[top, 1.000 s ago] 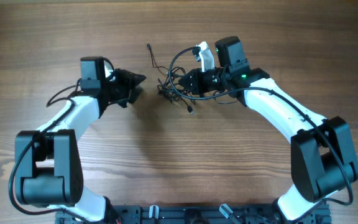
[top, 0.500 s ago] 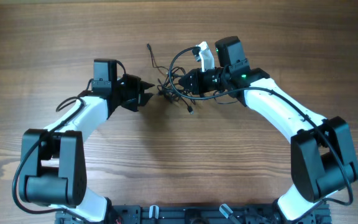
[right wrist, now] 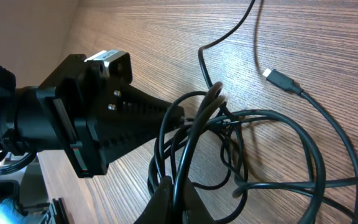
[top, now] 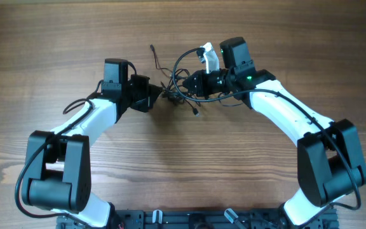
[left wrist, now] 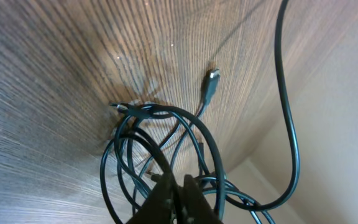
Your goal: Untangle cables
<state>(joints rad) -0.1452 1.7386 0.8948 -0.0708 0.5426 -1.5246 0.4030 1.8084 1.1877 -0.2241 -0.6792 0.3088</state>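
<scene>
On the table [top: 43, 38] | cables [top: 176, 92]: thin black tangle, silvery plugs | left fingers [left wrist: 160, 202], right fingers [right wrist: 169, 205]: clamped on cables

In the overhead view the cables [top: 178, 89], at upper centre, were too thin and crowded to tell which strand crossed which. The left gripper [top: 159, 95] merged with their dark edge. In the left wrist view the bottom edge cut off its closed fingertips [left wrist: 160, 200], and whether a strand sat pinched there could not be told. In the right wrist view the right gripper [right wrist: 171, 196] showed only its tip at the bottom edge, and the loops ran out at right.
</scene>
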